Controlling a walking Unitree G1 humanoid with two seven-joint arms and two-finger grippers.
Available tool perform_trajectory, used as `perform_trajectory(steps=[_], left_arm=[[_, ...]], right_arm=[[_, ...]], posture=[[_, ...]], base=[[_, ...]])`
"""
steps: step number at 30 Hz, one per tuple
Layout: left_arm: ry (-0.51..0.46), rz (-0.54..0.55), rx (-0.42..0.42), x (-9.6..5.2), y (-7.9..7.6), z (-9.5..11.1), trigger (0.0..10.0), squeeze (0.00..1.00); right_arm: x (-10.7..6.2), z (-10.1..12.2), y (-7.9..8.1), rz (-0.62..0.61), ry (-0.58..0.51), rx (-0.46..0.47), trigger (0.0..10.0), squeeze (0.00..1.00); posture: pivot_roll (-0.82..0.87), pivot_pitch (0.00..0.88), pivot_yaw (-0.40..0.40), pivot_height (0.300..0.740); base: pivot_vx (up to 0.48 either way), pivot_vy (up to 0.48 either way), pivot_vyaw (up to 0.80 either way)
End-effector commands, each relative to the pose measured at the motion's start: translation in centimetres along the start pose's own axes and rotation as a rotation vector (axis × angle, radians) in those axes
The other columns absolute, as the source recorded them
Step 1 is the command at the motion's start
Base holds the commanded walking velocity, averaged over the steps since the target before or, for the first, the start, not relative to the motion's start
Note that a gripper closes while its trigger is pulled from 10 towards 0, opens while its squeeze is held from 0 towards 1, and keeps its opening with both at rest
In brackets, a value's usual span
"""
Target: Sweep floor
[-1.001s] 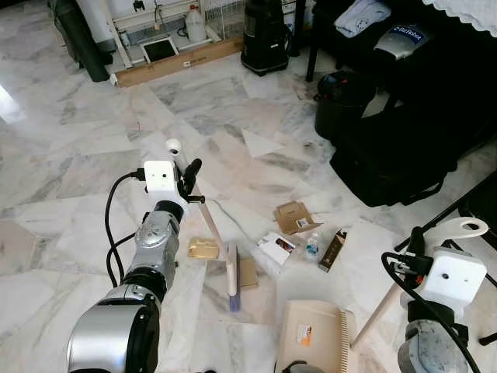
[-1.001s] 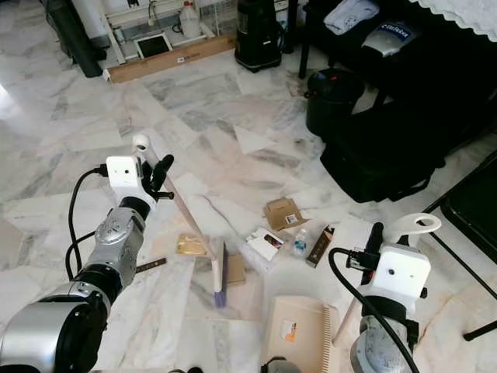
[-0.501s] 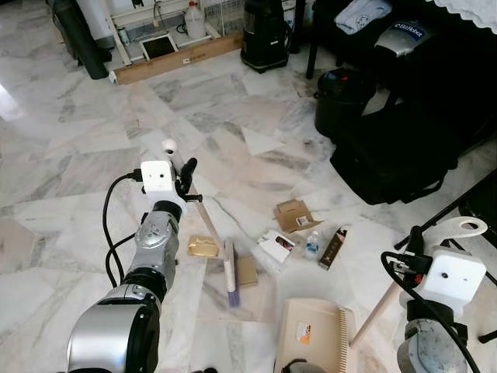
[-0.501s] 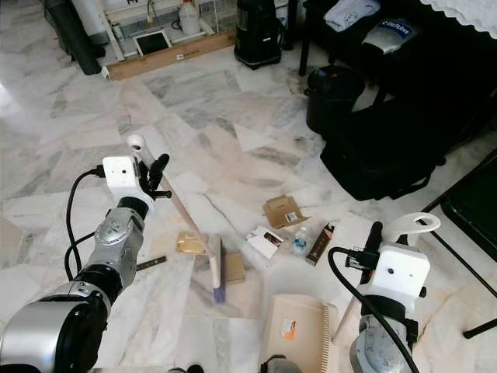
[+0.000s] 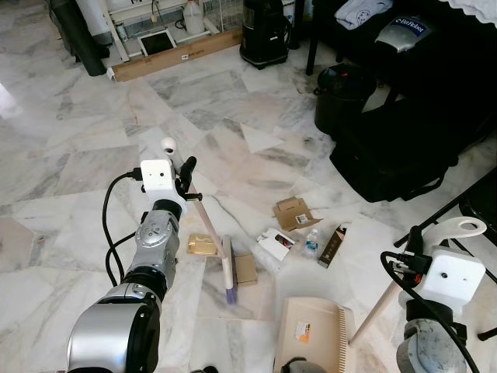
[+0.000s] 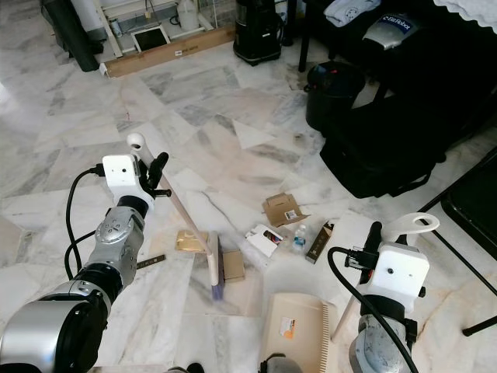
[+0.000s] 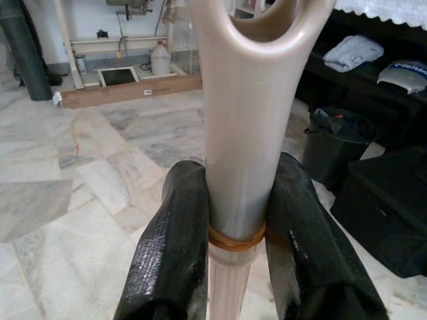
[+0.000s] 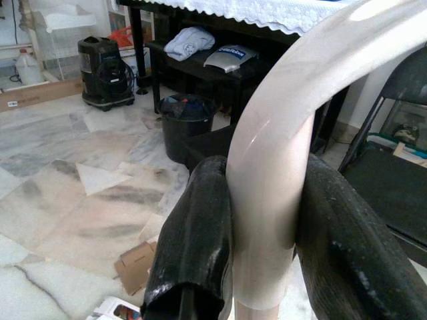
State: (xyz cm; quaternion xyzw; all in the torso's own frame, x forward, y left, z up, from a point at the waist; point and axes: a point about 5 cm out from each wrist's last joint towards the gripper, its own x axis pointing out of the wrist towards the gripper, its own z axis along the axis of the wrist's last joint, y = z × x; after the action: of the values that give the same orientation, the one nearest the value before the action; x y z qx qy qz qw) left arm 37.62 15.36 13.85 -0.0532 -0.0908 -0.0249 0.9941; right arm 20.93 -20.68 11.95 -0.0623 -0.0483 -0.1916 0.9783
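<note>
My left gripper (image 5: 186, 174) is shut on the upper part of a beige broom handle (image 7: 235, 167), one black finger on each side. The broom slants down to its head (image 5: 227, 269), which rests on the marble floor between a gold packet (image 5: 203, 247) and a brown card (image 5: 246, 270). My right gripper (image 8: 267, 175) is shut on the looped white handle (image 5: 458, 228) of a beige dustpan (image 5: 314, 334), which lies flat on the floor at the near right. A cardboard box (image 5: 293, 214), a white packet (image 5: 276, 243), a small bottle (image 5: 312, 243) and a dark carton (image 5: 332, 247) lie scattered ahead of the pan.
A black bag (image 5: 396, 159) and a black bin (image 5: 343, 97) stand at the right, beside dark furniture. A black vacuum (image 5: 265, 35) and a long cardboard box (image 5: 175, 58) sit at the back. A white marble triangle (image 5: 260, 140) lies mid-floor. Open marble lies to the left.
The broom head has slid a little toward the gold packet, and the left gripper has shifted slightly with it. The right gripper and dustpan have stayed put.
</note>
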Motion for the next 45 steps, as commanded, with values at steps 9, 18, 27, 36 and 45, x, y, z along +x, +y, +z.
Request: perform_trajectory(steps=[9,18,27,36,45], left_arm=[[0.044,-0.029,0.055,0.0,0.0,-0.4,10.0,0.00],[0.077,-0.083,0.052,-0.3,0.1,-0.9,10.0,0.00],[0.090,-0.106,0.066,-0.6,1.0,-1.0,10.0,0.00],[0.078,-0.178,0.090,-1.0,2.8,-0.4,10.0,0.00],[0.081,-0.321,0.093,-2.0,3.9,0.1,10.0,0.00]], right_arm=[[0.1,0.6,0.2,-0.004,-0.024,0.013,10.0,0.00],[0.3,0.5,0.3,-0.005,-0.026,0.020,10.0,0.00],[0.5,0.4,0.7,-0.001,-0.028,0.028,10.0,0.00],[1.1,0.5,0.7,-0.005,-0.037,0.033,10.0,0.00],[1.6,0.4,0.9,-0.005,-0.046,0.037,10.0,0.00]], posture=[[-0.18,0.198,0.063,0.740],[-0.17,0.189,0.067,0.740],[-0.15,0.177,0.072,0.740],[-0.13,0.162,0.082,0.740],[-0.11,0.152,0.079,0.740]], base=[[0.000,0.000,0.00],[0.000,0.000,0.00],[0.000,0.000,0.00],[0.000,0.000,0.00],[0.000,0.000,0.00]])
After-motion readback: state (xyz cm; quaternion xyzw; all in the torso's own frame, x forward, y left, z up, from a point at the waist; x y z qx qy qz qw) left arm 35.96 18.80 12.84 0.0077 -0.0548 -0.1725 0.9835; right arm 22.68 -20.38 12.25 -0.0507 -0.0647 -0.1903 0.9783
